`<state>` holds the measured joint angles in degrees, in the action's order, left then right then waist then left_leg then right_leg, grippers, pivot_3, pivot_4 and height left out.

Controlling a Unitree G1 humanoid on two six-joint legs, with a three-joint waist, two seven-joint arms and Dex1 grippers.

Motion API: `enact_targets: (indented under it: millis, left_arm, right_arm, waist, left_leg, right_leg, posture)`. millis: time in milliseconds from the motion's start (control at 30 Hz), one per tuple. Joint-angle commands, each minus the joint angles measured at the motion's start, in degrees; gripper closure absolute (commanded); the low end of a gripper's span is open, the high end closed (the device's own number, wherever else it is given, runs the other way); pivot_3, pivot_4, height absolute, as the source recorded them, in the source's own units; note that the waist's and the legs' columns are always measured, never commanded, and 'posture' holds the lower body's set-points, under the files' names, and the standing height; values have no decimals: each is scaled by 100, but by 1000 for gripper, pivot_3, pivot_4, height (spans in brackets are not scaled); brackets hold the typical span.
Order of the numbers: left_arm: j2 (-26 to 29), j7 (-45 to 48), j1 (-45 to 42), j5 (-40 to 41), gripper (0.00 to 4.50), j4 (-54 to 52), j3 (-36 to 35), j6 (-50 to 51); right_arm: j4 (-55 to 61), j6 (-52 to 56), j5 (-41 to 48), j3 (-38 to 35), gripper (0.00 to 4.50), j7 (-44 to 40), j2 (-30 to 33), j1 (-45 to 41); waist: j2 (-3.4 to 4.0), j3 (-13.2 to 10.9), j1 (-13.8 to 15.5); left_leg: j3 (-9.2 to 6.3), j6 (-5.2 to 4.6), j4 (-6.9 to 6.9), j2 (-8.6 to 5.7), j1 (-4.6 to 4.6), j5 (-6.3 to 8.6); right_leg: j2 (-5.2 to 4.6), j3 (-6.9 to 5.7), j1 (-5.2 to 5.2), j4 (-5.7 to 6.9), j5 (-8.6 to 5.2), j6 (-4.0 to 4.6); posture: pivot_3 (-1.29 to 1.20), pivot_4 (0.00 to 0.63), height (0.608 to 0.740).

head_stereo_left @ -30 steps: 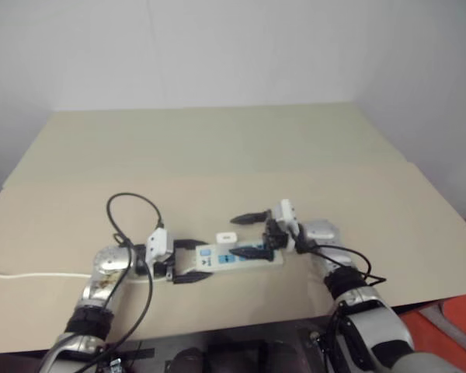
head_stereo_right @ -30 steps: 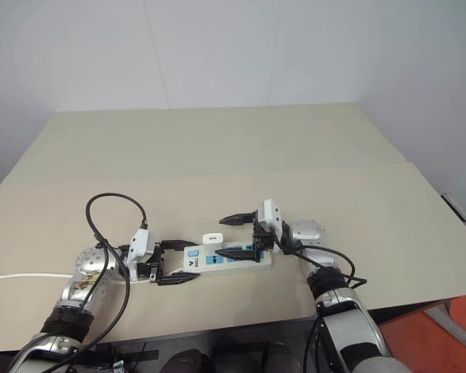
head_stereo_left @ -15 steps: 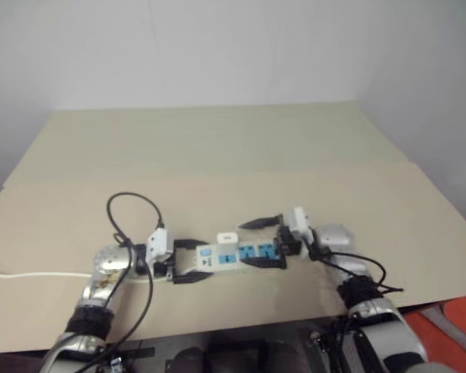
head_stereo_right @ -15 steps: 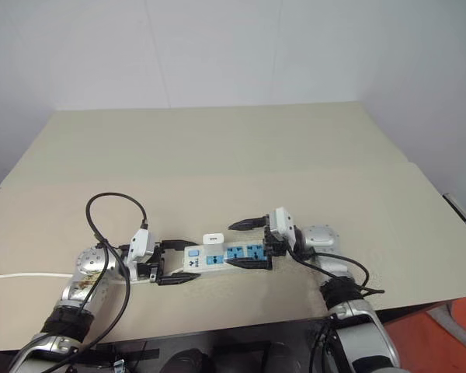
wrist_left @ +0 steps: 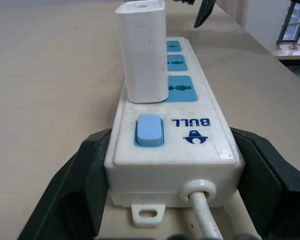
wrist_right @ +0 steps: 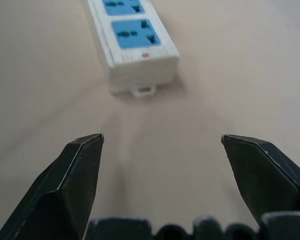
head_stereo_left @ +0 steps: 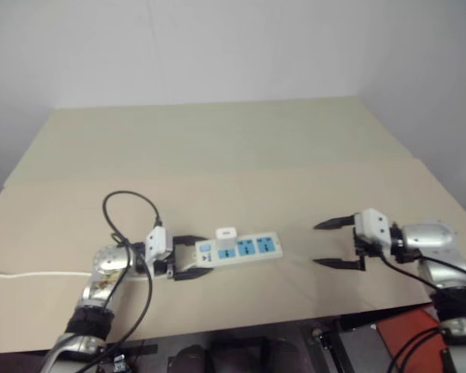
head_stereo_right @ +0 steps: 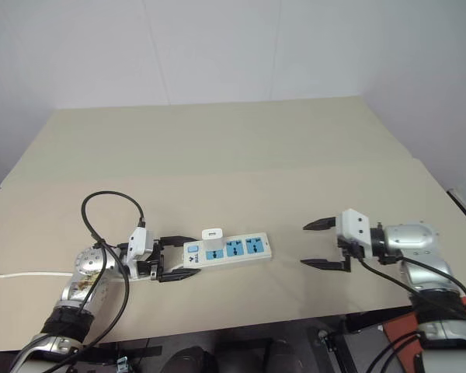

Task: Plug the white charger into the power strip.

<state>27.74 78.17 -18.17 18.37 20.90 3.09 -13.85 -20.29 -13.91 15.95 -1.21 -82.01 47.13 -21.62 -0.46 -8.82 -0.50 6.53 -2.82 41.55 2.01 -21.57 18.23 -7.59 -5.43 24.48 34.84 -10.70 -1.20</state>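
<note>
Left claw (head_stereo_right: pixel 180 257) of mine is clenched on the switch end of the power strip (head_stereo_right: pixel 227 249), one black finger on each long side. The white charger (head_stereo_right: pixel 212 234) stands upright on the strip, in the blue socket next to the blue switch (wrist_left: pixel 148 131). The strip lies on the tan worktop (head_stereo_right: pixel 217 155) near its front edge, a bit toward the left side. I think the job is almost done. My right claw (head_stereo_right: pixel 318 244) hangs wide apart with nothing in it, well off past the strip's far end, near the right part of the front edge.

To finish well, I should keep the strip pinned flat, check that the charger sits all the way down, and let go slowly so nothing tips.

My left wrist view shows me the charger standing straight by the switch, the word BULL, and the thin white cord (wrist_left: pixel 204 215) leaving the end. My head views show how far apart my two claws are. My right wrist view shows the two free blue sockets (wrist_right: pixel 134 33) at the strip's far end.
</note>
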Motion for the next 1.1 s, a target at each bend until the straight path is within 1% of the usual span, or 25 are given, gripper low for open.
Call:
enact_targets:
  millis: [33,133,200,267,433,567,633,700,767,833,900,1000,1100]
  left_arm:
    - [27,-52,-50,117,1253,-87,-84,86]
    - [22,-47,-71,159,1253,-83,-108,150]
    - [28,29,-93,240,526,-102,-122,249]
    - [44,124,-93,359,21,-164,-138,356]
    - [37,219,-72,520,21,-282,-236,263]
    - [167,314,-58,976,21,-751,-508,532]
    - [443,445,38,1318,21,-1159,-712,896]
    - [979,719,215,1583,21,-1542,-930,1308]
    - [1527,964,424,1484,21,-1605,-1152,1240]
    - [2013,1214,562,1282,21,-1380,-1330,1013]
    - [2366,1315,584,1150,21,-990,-1580,763]
    - [2681,1358,490,1074,21,-455,-1868,545]
    - [2836,1366,422,971,21,-159,-1947,378]
  right_arm:
    - [757,372,424,-421,50,55,301,185]
    - [1090,640,545,-523,50,186,360,290]
    - [1255,656,542,-580,0,272,378,369]
    - [1414,720,564,-628,0,347,365,461]
    - [1556,726,568,-648,0,464,363,631]
    - [1569,674,566,-668,0,566,346,682]
    - [1615,702,599,-704,0,592,380,707]
    - [1688,737,642,-794,0,613,457,768]
    - [1756,759,660,-911,0,621,564,860]
    - [1817,821,685,-1039,0,607,702,969]
    - [1821,860,703,-1179,0,566,855,1081]
    - [1794,858,710,-1362,0,530,1014,1216]
    - [1776,864,722,-1436,0,516,1060,1292]
  waist:
    - [-1,-1,4]
    - [-2,-1,2]
    - [-2,-2,12]
    - [-2,-2,31]
    - [-3,-2,71]
    - [-4,-4,84]
    - [-5,-6,86]
    - [-4,-8,61]
    - [2,-13,35]
    - [8,-17,33]
    - [9,-20,44]
    - [9,-21,86]
    - [9,-21,98]
  left_leg:
    - [0,-1,0,1,0,1]
    - [-1,-6,2,2,0,4]
    - [-2,-16,3,3,0,9]
    - [-3,-19,2,3,-1,11]
    - [-2,-16,7,2,-11,9]
    - [-3,-16,9,3,-14,9]
    - [-3,-15,9,3,-14,9]
    - [-4,-13,8,5,-15,8]
    - [-2,-10,6,5,-16,6]
    - [-2,-10,5,4,-17,6]
    - [0,-11,6,4,-18,7]
    - [-2,-14,6,6,-27,9]
    - [2,-10,6,5,-53,7]
  right_leg:
    - [0,0,0,-1,0,0]
    - [0,0,-1,-2,0,0]
    - [0,0,-2,-2,0,-1]
    - [0,-1,-1,-3,0,-1]
    - [0,-4,1,-8,0,-2]
    - [0,-4,3,-7,0,-2]
    - [0,-4,3,-7,0,-2]
    - [1,-3,6,-5,-1,-2]
    - [2,-1,11,-5,-2,-2]
    - [2,-2,13,-4,-5,-5]
    - [2,-1,15,-5,-7,-6]
    - [2,-4,25,-3,-9,-7]
    - [2,1,51,3,-8,-6]
  posture:
    - [0,150,740]
    - [0,150,740]
    - [0,150,740]
    - [0,150,740]
    - [0,150,740]
    - [0,150,740]
    - [0,150,740]
    - [0,150,740]
    - [0,150,740]
    - [0,150,740]
    - [0,150,740]
    - [0,150,740]
    - [0,150,740]
